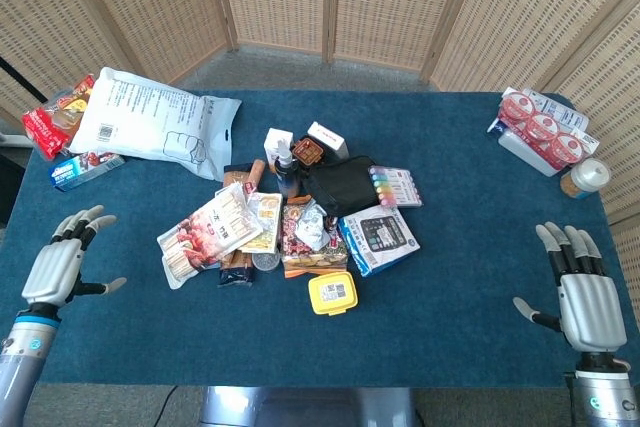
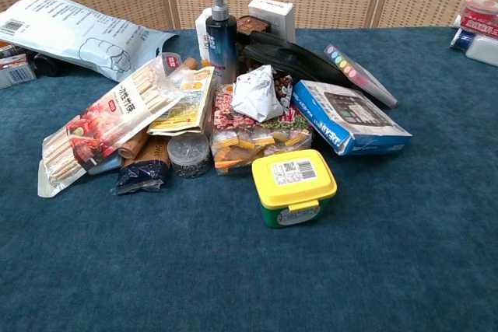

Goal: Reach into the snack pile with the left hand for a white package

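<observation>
A small crinkled white package (image 1: 312, 224) (image 2: 256, 94) lies on top of the snack pile in the middle of the blue table (image 1: 450, 287). My left hand (image 1: 62, 269) hovers open over the table's front left, well left of the pile, fingers spread and empty. My right hand (image 1: 580, 289) is open at the front right, fingers spread, holding nothing. Neither hand shows in the chest view.
Around the white package lie a bag of bamboo chopsticks, a yellow-lidded tub (image 1: 333, 293), a blue box (image 1: 379, 238), a dark spray bottle (image 2: 220, 27) and a black pouch (image 1: 338, 186). A large white bag (image 1: 150, 123) sits back left; red-lidded cups (image 1: 540, 127) back right.
</observation>
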`<state>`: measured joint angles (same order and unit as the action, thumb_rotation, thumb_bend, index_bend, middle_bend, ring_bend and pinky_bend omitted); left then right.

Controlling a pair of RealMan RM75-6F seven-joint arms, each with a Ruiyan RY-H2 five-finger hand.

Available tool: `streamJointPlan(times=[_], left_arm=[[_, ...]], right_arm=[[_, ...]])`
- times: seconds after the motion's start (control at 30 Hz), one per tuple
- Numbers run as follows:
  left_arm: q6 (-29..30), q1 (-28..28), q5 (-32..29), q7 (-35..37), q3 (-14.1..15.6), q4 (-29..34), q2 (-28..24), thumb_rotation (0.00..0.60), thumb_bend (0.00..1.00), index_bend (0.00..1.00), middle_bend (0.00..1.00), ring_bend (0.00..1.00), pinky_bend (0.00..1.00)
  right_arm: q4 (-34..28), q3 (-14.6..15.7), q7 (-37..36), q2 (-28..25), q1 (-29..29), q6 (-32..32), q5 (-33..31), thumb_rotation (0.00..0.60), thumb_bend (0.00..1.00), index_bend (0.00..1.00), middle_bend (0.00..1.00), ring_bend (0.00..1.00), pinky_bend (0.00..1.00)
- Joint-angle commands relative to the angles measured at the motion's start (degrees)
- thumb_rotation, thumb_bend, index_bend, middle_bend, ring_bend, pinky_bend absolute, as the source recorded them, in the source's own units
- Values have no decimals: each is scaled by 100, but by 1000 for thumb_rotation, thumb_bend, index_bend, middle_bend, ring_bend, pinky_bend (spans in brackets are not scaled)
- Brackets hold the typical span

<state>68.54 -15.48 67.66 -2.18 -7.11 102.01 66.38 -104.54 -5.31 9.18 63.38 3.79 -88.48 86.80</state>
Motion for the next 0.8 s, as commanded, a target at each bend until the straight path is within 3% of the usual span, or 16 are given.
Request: streamJointPlan(times=[0.03, 0.17, 0.43, 0.8], left_arm=[[-360, -333, -565, -348, -226, -153, 381, 600, 90, 156, 0, 0, 0], [-699, -635, -1101, -702, -308, -139, 608, 600, 88, 117, 0, 0, 0], [-635, -1146, -1963, -1520, -517, -318, 1277, 600, 81, 109, 0, 0, 0], [-607, -1600, -2473, -2007, -602, -581, 1833, 600, 70, 105, 0, 0, 0]], right_arm=[[-11, -1, -17, -10, -7, -14, 10, 600, 0, 0, 0, 0, 0], [-27, 1, -46, -32, -21, -37, 29, 600, 0, 0, 0, 0, 0], [-29, -3, -69, -44, -13, -4, 8, 600, 0, 0, 0, 0, 0], [-37, -19, -190, -111, -28, -7, -25, 600, 0, 0, 0, 0, 0]])
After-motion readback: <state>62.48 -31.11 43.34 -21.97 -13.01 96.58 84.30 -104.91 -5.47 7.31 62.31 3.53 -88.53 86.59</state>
